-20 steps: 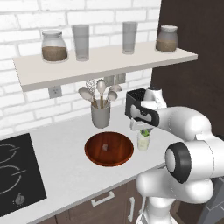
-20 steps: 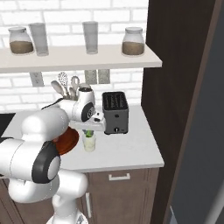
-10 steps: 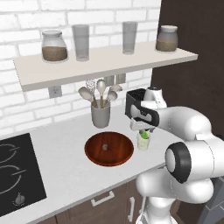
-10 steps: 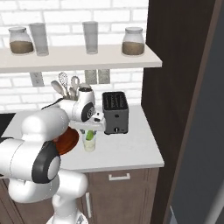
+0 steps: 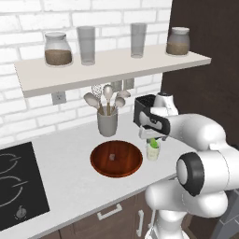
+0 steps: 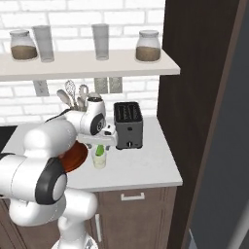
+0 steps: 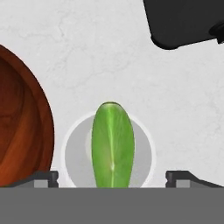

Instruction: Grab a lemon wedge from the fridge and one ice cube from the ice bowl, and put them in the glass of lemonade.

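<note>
Fingers (image 7: pixel 112 177) now spread wide, lemon wedge (image 7: pixel 112 145) dropped into glass of lemonade (image 5: pixel 153 150); ice cube (image 5: pixel 111 157) next.

The glossy white, bulbous-segmented robot arm (image 5: pixel 205 140) is showing light grey round joint caps ringed in black, a rounded white base column, and a black-faced wrist block carrying small dark grey finger tips (image 7: pixel 43 178).

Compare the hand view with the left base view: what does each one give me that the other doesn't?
Hand view: the jaws spread wide apart, with the green lemon wedge directly over the glass of lemonade. Left base view: the ice cube in the ice bowl, the utensil cup and the shelf. Both: wedge, glass, bowl, toaster.
</note>
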You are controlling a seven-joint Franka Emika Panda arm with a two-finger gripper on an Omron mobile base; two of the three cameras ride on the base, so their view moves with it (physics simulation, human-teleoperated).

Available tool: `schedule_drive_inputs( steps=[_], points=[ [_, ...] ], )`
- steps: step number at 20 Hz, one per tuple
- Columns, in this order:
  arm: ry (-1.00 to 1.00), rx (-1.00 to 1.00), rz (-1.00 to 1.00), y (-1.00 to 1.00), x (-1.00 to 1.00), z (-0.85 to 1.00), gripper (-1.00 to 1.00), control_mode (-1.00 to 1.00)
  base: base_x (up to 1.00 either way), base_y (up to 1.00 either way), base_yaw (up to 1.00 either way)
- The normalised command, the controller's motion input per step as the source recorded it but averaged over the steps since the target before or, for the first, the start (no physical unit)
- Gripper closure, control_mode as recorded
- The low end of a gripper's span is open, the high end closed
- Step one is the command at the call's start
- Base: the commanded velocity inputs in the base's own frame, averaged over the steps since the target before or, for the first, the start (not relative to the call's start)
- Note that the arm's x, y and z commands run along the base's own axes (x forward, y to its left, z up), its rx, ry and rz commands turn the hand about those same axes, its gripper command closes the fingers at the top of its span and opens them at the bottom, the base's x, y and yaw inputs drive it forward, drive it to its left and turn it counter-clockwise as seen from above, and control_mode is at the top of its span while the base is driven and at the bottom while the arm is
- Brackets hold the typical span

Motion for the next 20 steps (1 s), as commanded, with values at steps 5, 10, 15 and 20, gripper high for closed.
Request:
schedule_drive_inputs(
  steps=[5,10,15,20],
  points=[
    [-0.11,0.1,0.0,0.0,-0.82,0.12,-1.0,-1.0,0.0,0.0,0.0],
    [-0.15,0.09,0.01,0.0,-0.94,0.18,-1.0,-1.0,0.0,0.0,0.0],
    [-0.1,0.04,0.01,0.2,-0.78,0.4,-1.0,-1.0,0.0,0.0,0.0],
    [0.02,-0.18,0.0,0.76,-0.25,1.0,-1.0,-1.0,0.0,0.0,0.0]
  ],
)
